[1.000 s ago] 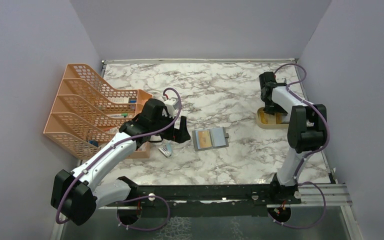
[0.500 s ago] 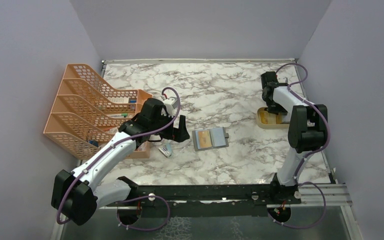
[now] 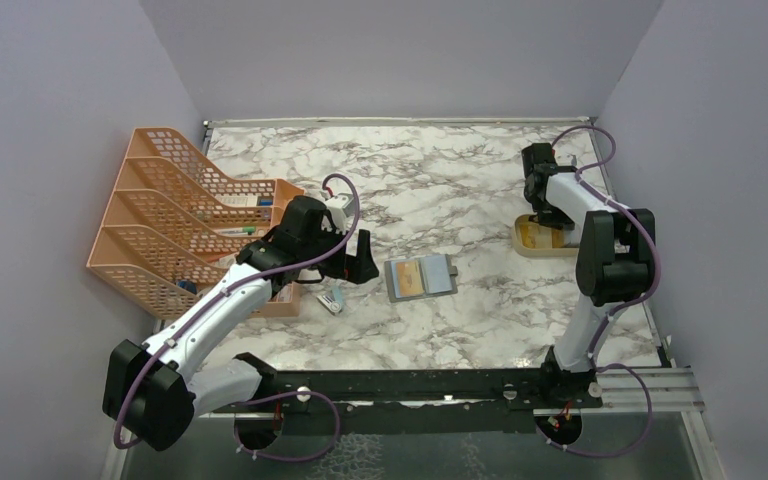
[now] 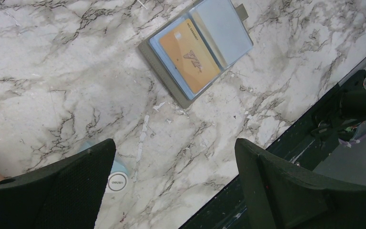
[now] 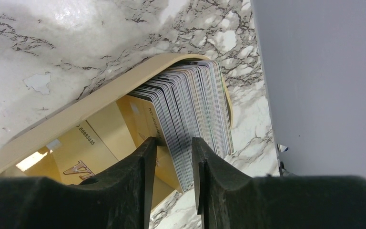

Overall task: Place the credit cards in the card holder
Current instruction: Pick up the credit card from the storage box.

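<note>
While the card holder [image 3: 421, 278] lies open with one tan card [image 3: 410, 278] in its left half, the top view puts the right gripper [image 3: 550, 215] down in the tan tray [image 3: 520, 243], well right of the holder. The left gripper [image 3: 360, 262] hangs just left of it, with the orange rack [image 3: 180, 215] beyond.

Left wrist: jaws spread wide and empty, the holder ahead, a small blue-white item [image 4: 117, 180] nearer.

Right wrist: the fingers stand astride a few credit cards [image 5: 195, 105] of the upright stack. Pinched or not? Can't tell. Picking looks like the step in hand. Next, one card must lift free, and its neighbours may ride along.
</note>
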Robot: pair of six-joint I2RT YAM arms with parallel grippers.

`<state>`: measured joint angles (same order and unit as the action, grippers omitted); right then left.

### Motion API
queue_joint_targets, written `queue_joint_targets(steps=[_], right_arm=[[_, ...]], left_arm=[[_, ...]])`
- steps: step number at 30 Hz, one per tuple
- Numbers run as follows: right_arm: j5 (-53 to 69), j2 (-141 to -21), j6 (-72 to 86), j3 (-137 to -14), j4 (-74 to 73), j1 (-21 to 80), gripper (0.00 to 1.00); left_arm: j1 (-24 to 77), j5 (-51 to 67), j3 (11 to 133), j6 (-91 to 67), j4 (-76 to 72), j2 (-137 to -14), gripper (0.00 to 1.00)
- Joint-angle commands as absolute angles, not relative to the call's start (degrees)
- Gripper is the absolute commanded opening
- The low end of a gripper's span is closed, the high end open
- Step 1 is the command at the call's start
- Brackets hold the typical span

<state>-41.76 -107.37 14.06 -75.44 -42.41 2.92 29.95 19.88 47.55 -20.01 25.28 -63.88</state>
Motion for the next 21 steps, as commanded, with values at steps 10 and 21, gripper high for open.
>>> queue_joint_targets(steps=[10, 21], right_arm=[[-43.2, -105.0, 13.4, -75.8, -40.0, 2.5, 0.26], [-42.4, -103.5, 12.7, -76.6, -40.0, 2.5, 0.18]], left_arm=[[29.3, 21.2, 47.1, -20.3, 24.7, -63.5, 0.99], [28.7, 21.4, 46.9, -20.4, 24.5, -63.4, 0.99]])
